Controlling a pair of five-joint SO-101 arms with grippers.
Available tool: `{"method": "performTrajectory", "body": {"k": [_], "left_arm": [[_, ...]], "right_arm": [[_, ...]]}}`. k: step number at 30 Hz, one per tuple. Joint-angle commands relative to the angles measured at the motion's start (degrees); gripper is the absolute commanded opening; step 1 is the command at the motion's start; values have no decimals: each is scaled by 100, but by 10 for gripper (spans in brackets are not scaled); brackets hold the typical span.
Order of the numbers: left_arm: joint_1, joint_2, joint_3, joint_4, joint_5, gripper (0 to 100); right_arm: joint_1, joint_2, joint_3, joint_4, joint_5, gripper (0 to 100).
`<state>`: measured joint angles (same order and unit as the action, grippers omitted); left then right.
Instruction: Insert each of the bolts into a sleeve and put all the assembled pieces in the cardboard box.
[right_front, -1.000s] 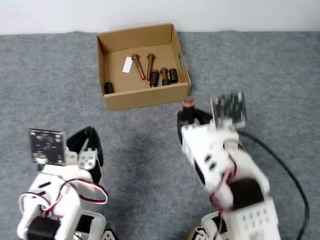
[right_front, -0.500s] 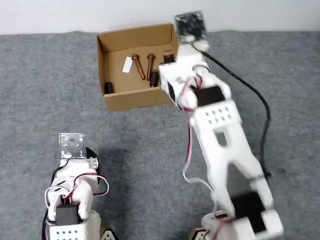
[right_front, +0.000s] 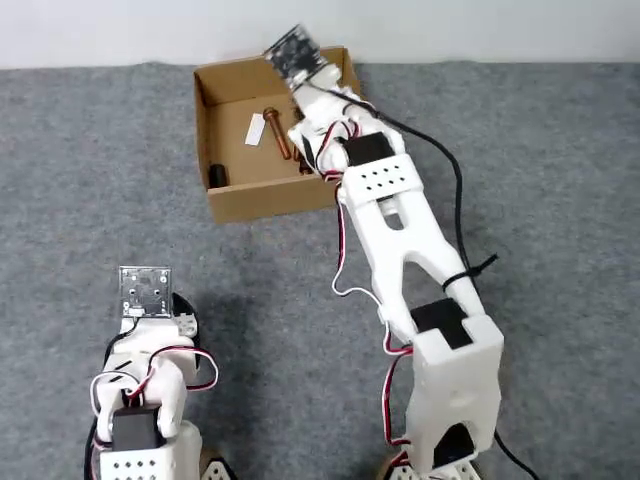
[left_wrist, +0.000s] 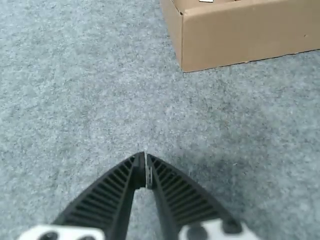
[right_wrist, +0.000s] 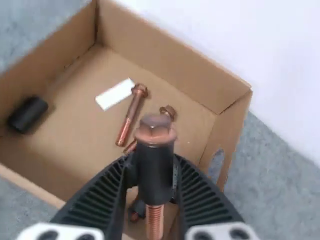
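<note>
Open brown cardboard box sits far-centre. Right gripper hangs over its right part, probably clear of the floor, fingers clamped on black sleeve with copper bolt, long axis across the fingers. Left gripper closed, empty, near-left.

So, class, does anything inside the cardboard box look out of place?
Yes. A bare bolt lies on the box floor without a sleeve, and a lone black sleeve sits apart in a corner; only assembled pieces belong there.

Grey carpet below a plain white wall.
</note>
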<state>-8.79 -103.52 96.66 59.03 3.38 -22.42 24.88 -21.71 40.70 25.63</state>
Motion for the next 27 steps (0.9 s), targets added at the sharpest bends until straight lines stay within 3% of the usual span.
{"method": "performTrajectory", "body": {"k": [1, 5, 9, 14, 19, 27], "left_arm": [[-26, -79, -31, -26, -26, 6], [-35, -79, -31, -9, -26, 6], [-53, -79, -31, 0, -53, 6], [-62, -79, -31, 378, -53, 6], [-35, -79, -31, 747, -35, 6], [-62, -79, -31, 782, -35, 6]], "right_arm": [[-92, -127, -466, 40, 369, 184], [-127, -154, -466, 101, 396, 165], [-127, -198, -466, 110, 396, 12], [-101, -391, -440, 435, 378, 5], [-4, -804, -448, 1402, 264, 8], [444, -1930, -466, 3398, -914, 8]]}}
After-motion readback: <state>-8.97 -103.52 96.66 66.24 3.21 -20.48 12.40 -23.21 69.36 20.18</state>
